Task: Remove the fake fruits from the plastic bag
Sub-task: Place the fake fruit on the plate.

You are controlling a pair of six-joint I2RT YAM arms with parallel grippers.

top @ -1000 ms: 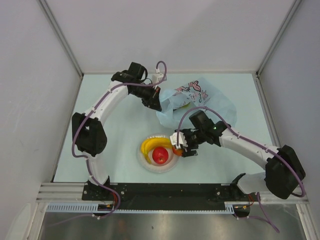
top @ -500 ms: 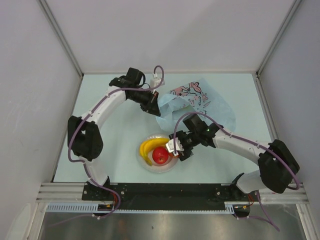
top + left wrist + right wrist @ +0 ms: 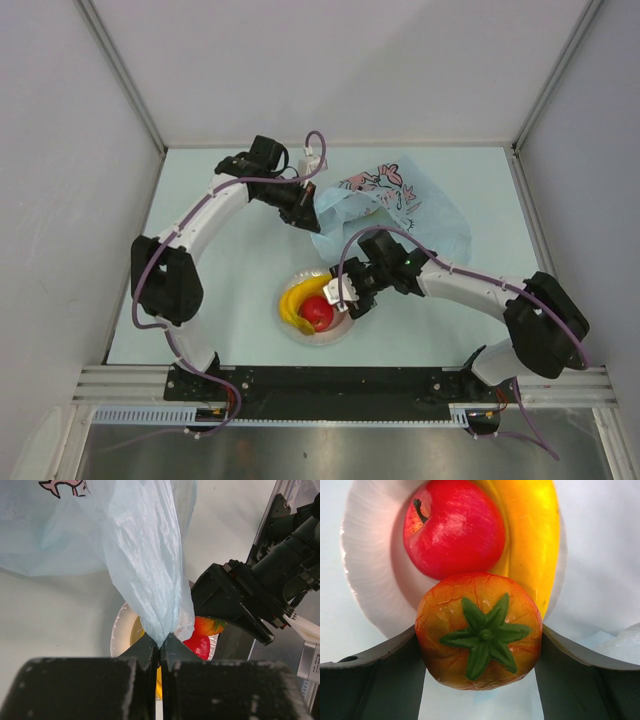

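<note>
- Top external view: the main risk is a release too close to the rim. The right end effector (image 3: 343, 292) hangs over the 2 o'clock edge of the white plate (image 3: 300, 336). The plate already carries the banana (image 3: 297, 298) and the red apple (image 3: 318, 314). A fruit let go there could glance off them and roll onto the bench (image 3: 220, 270). The plastic bag (image 3: 410, 205) lies at 1 o'clock from the plate, and the left end effector (image 3: 305, 205) sits at the bag's 9 o'clock edge.
- Left wrist view: the left end effector is clenched, its jaws fully together on a gathered fold of the bag. The film looks thin and slick, so I judge a hard pull could tear it or slide it out of the pinch. The bag would then slump over its own mouth. Whether any fruit is left inside cannot be told.
- Right wrist view: the right end effector stands wide, grasping the orange-red fruit (image 3: 479, 630) with its green-capped top toward the camera. The jaws meet the round, glossy fruit only at 3 and 9 o'clock, so it could squirt free early. The apple lies at 11 o'clock from it and the banana at 1 o'clock. Little bare plate is left below, so a drop may land on them and tumble off.
</note>
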